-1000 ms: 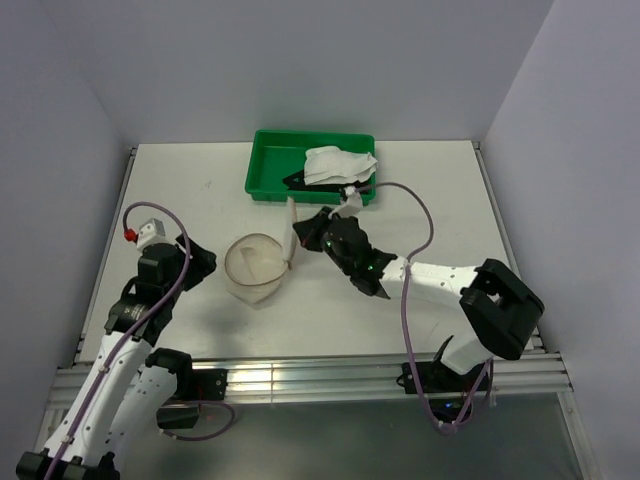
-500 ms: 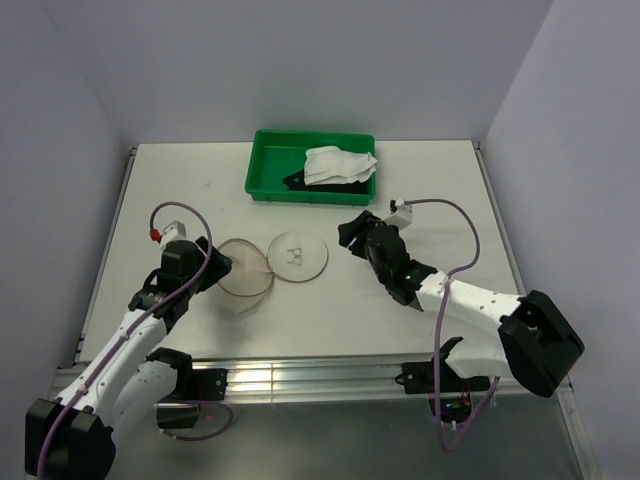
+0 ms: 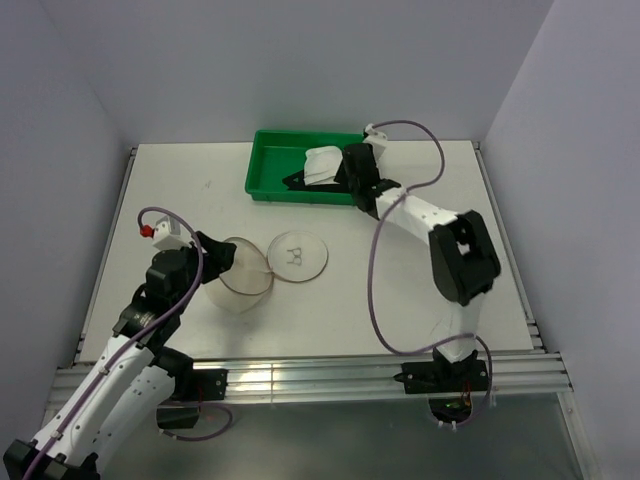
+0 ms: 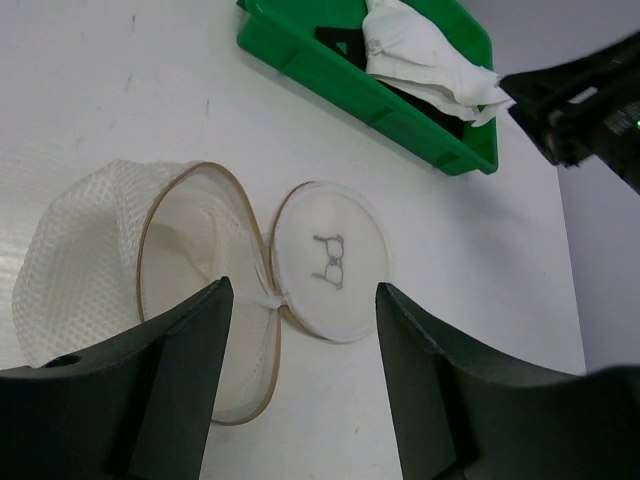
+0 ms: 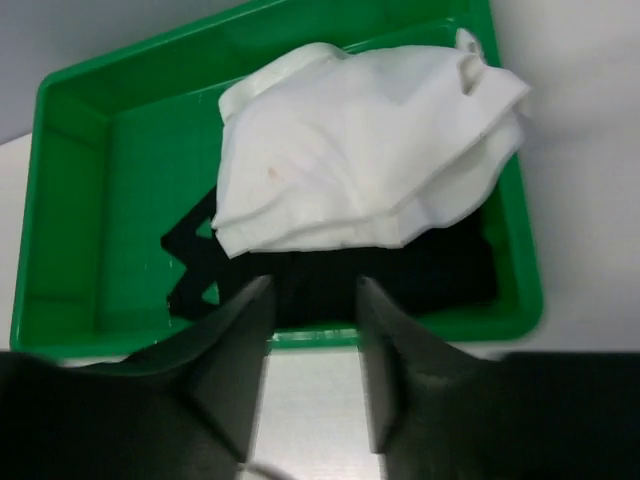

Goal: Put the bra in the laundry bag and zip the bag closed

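Note:
The laundry bag (image 3: 240, 276) lies on its side on the table, mouth open, a white mesh cylinder (image 4: 80, 260) with a tan rim. Its round lid (image 3: 299, 256) lies flat to the right, still joined at the rim (image 4: 325, 262). The black bra (image 3: 297, 181) lies in the green tray (image 3: 268, 165), mostly under a white cloth (image 3: 326, 162). In the right wrist view the bra (image 5: 410, 272) shows below the cloth (image 5: 370, 150). My right gripper (image 3: 343, 172) hovers open and empty at the tray's near right edge (image 5: 312, 295). My left gripper (image 3: 222, 257) stands open beside the bag's mouth (image 4: 305, 292).
The tray (image 5: 130, 180) stands at the back middle of the table, its left half bare. The right arm (image 4: 590, 95) reaches in across the tray's right end. Purple cables loop from both wrists. Grey walls close in the table on three sides.
The right gripper opened and let go of the bag's lid, which dropped flat beside the bag. The right arm then swung back to the tray. The left gripper edged toward the bag's mouth.

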Robot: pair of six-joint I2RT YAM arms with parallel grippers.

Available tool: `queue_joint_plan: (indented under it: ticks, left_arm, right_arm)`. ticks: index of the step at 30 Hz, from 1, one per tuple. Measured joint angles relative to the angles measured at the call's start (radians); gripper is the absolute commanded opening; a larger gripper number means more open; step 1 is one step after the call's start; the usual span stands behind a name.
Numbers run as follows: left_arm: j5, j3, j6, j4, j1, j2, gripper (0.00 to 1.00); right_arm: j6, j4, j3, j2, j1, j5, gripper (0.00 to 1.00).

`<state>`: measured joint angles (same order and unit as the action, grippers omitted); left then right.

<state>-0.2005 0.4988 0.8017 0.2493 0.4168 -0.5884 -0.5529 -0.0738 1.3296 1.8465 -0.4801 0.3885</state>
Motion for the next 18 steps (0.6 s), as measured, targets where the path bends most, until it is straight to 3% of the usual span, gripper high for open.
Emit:
queue_joint_plan:
  ticks: [3, 7, 11, 18]
  left_arm:
    - [-0.008, 0.015, -0.015, 0.004, 0.006, 0.012, 0.67]
    - [-0.004, 0.016, -0.024, -0.003, 0.008, 0.031, 0.68]
    - [0.008, 0.016, -0.030, -0.019, 0.008, 0.000, 0.68]
    - [0.031, 0.015, -0.030, -0.032, 0.010, -0.025, 0.67]
  right_arm:
    - [0.023, 0.060, 0.180, 0.176, 0.018, -0.008, 0.66]
    - [0.038, 0.152, 0.325, 0.327, 0.028, -0.010, 0.68]
    - [0.036, 0.226, 0.435, 0.417, 0.040, -0.025, 0.76]
    - [0.029, 0.261, 0.485, 0.440, 0.091, -0.077, 0.73]
